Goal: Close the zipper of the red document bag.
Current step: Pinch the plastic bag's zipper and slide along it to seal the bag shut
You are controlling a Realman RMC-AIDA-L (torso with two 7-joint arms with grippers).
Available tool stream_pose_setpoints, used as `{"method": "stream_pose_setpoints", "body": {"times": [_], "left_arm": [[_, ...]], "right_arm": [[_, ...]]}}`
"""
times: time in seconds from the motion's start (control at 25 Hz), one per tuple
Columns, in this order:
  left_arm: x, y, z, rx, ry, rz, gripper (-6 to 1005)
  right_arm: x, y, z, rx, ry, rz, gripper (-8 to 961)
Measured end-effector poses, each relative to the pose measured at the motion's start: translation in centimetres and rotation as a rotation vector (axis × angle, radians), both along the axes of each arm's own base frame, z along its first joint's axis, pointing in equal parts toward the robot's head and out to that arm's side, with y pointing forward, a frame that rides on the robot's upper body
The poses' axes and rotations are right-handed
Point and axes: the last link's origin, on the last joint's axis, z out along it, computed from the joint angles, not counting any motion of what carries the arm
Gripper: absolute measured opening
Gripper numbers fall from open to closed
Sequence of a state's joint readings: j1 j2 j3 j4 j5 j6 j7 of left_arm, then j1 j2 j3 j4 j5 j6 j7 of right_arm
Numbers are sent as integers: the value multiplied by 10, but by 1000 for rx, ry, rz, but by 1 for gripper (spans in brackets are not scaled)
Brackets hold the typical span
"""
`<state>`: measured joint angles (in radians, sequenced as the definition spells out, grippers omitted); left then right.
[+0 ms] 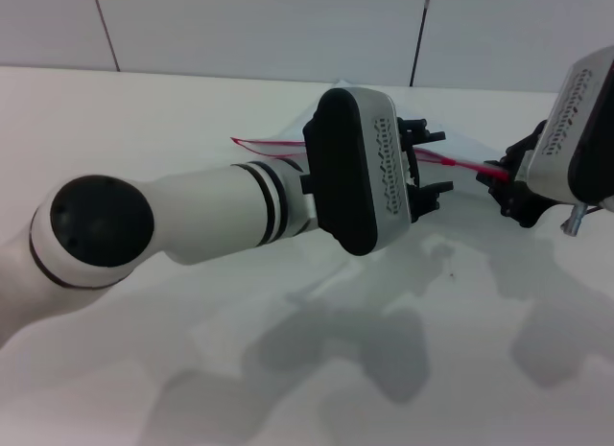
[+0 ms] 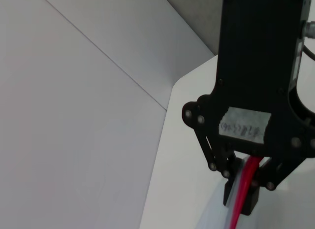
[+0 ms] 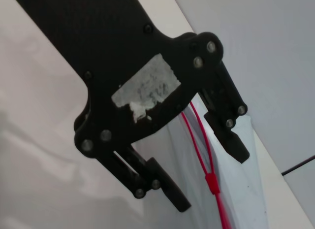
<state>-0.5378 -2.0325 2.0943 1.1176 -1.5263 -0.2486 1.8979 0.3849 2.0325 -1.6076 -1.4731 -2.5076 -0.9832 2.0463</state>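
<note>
The red document bag [image 1: 284,137] is held up off the white table [image 1: 134,110], mostly hidden behind my left arm. Its zipper [image 1: 459,162] shows as a thin red line running toward the right. My left gripper [image 1: 423,168] is partly open around that red edge; in the left wrist view the right gripper [image 2: 247,185] pinches the zipper [image 2: 250,171] above the pale bag [image 2: 216,220]. My right gripper [image 1: 501,180] is at the line's right end. In the right wrist view the left gripper [image 3: 211,179] is open, its fingers [image 3: 230,136] spread on either side of the bag [image 3: 243,194], with the zipper's two red tracks meeting at the red slider [image 3: 211,182].
My left forearm [image 1: 221,211] crosses the middle of the table and casts shadows on its front part. A grey panelled wall [image 1: 269,24] stands behind the table's far edge.
</note>
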Motion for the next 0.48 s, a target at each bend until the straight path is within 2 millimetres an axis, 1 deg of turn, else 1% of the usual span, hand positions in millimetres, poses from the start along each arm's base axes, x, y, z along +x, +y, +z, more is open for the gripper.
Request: {"method": "stream_pose_setpoints", "body": {"times": [0.48], "left_arm": [[1,1,-3,-8,12,-7,472]], "right_arm": [[0,0,0,1,-2,0,48]]}}
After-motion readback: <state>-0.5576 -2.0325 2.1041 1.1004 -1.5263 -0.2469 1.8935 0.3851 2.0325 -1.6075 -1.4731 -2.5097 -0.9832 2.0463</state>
